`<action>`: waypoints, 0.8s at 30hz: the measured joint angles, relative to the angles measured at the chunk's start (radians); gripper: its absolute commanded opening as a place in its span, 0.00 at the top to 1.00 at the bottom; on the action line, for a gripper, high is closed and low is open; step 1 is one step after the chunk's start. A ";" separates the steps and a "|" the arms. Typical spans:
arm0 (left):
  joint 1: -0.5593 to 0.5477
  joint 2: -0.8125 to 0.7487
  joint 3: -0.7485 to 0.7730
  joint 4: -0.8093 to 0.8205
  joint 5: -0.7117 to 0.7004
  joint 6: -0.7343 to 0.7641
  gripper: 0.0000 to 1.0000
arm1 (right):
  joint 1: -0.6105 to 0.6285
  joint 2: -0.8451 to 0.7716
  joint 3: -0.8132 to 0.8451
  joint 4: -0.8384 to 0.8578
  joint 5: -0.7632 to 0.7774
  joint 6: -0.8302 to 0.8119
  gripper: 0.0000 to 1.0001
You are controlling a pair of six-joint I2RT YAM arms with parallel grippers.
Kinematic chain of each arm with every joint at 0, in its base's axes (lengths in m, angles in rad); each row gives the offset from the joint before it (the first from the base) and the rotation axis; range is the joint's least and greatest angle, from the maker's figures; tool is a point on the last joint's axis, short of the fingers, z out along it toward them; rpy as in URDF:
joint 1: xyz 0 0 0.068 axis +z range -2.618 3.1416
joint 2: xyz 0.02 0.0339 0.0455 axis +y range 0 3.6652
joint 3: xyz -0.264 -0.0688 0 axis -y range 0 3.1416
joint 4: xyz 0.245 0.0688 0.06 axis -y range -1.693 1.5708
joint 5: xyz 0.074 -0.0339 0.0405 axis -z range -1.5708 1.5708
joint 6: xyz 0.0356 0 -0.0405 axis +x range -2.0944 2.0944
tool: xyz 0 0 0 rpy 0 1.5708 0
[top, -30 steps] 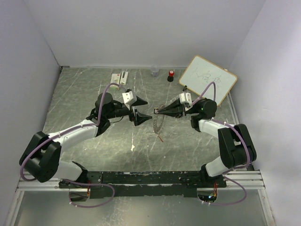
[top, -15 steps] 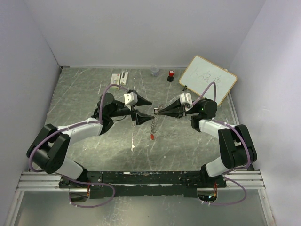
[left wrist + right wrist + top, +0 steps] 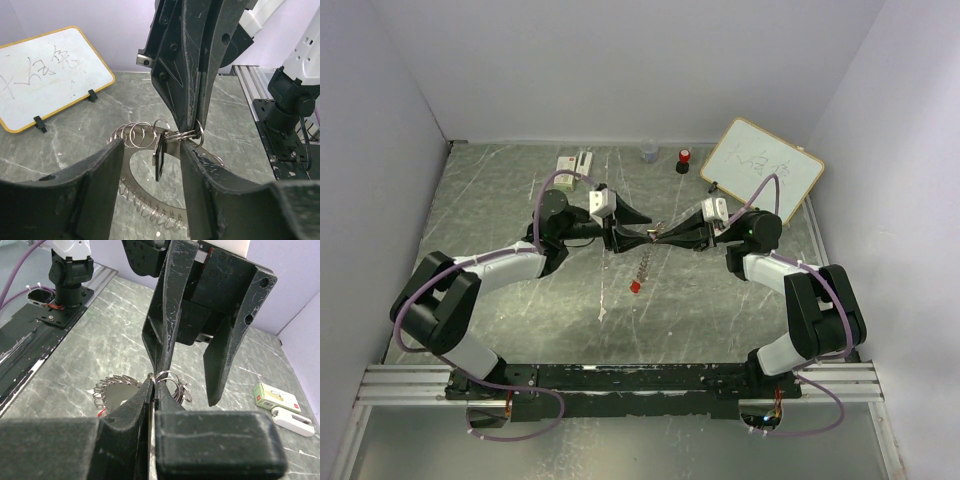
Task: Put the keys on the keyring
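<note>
My right gripper (image 3: 657,237) is shut on the top edge of the keyring (image 3: 645,258), a thin dark toothed ring edged with small wire loops, and holds it hanging above the table. In the right wrist view the jaws (image 3: 154,381) pinch its rim. The black-headed key (image 3: 160,159) hangs from small split rings at that pinch point. The red-headed key (image 3: 634,286) dangles at the ring's bottom. My left gripper (image 3: 625,236) is open, its fingers either side of the black key (image 3: 152,150), tip to tip with the right gripper. The keyring's band (image 3: 142,194) shows below.
A whiteboard (image 3: 762,170) leans at the back right. A red-topped black cylinder (image 3: 684,160) and a small clear cup (image 3: 649,152) stand at the back wall. Small white and green boxes (image 3: 575,163) lie at the back left.
My left gripper has moved right until its open fingers meet the right gripper's tips at the ring. The hanging ring and red key have swung left.
</note>
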 measured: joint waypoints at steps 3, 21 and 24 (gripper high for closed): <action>0.000 0.004 0.000 0.002 0.010 -0.003 0.43 | 0.000 -0.002 0.000 0.000 0.000 0.000 1.00; -0.010 0.048 0.018 0.006 0.054 -0.006 0.63 | 0.002 -0.015 0.000 0.000 -0.001 0.003 1.00; -0.014 0.050 0.026 0.005 0.055 -0.005 0.78 | 0.004 -0.018 0.000 0.000 0.000 0.003 1.00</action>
